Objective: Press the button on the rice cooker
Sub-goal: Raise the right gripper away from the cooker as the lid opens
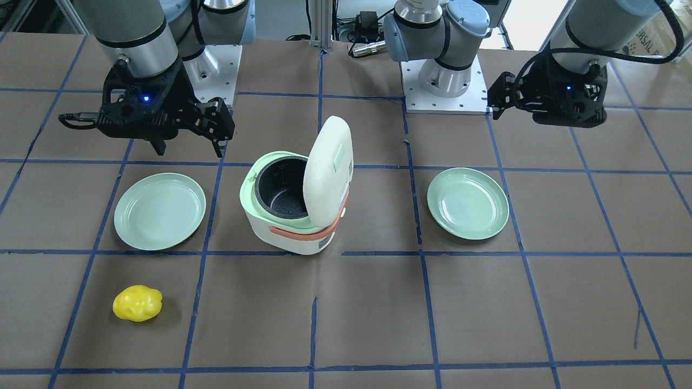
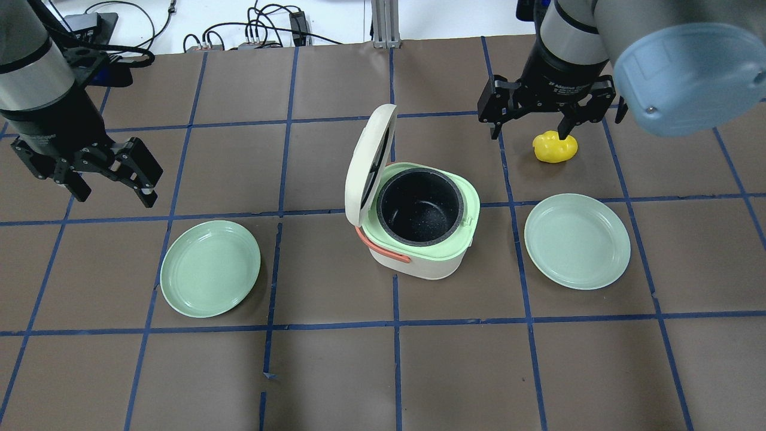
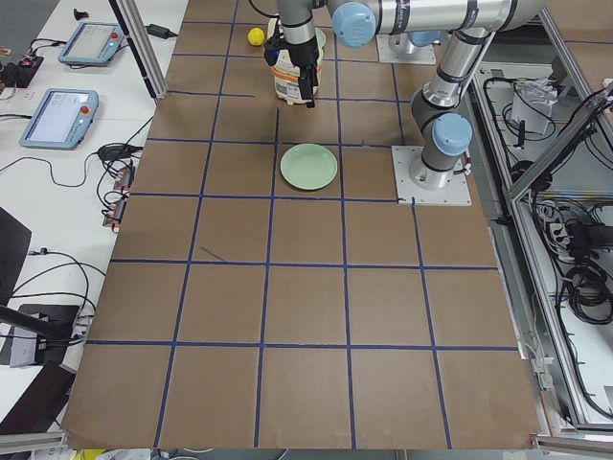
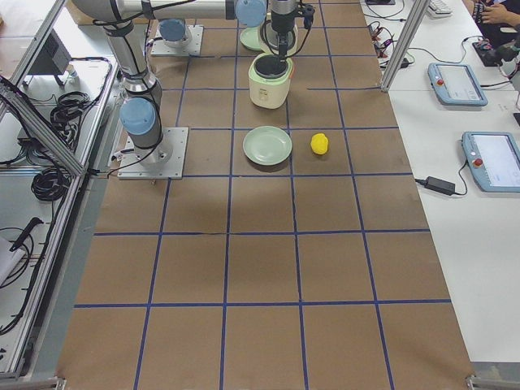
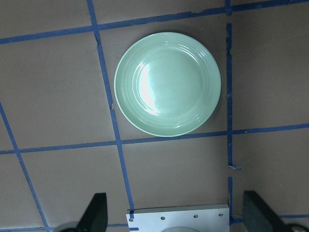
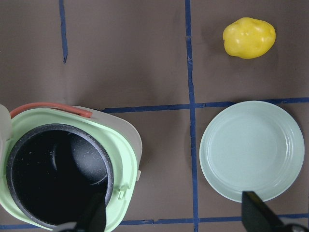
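The white rice cooker (image 1: 294, 237) with a mint rim and an orange handle stands mid-table. Its lid (image 1: 327, 173) is raised, and the black inner pot (image 2: 419, 206) looks empty. A small tab (image 6: 138, 174) juts from the rim; I cannot make out a button. My right gripper (image 2: 530, 129) is open and empty, high above the table between the cooker (image 6: 123, 145) and a plate. My left gripper (image 2: 112, 193) is open and empty, high above the other side, far from the cooker.
A mint plate (image 2: 210, 267) lies on the cooker's left side and another (image 2: 577, 240) on its right. A yellow potato-like object (image 2: 555, 147) lies beyond the right plate. Blue tape grids the brown table. Both arm bases stand at the robot's edge.
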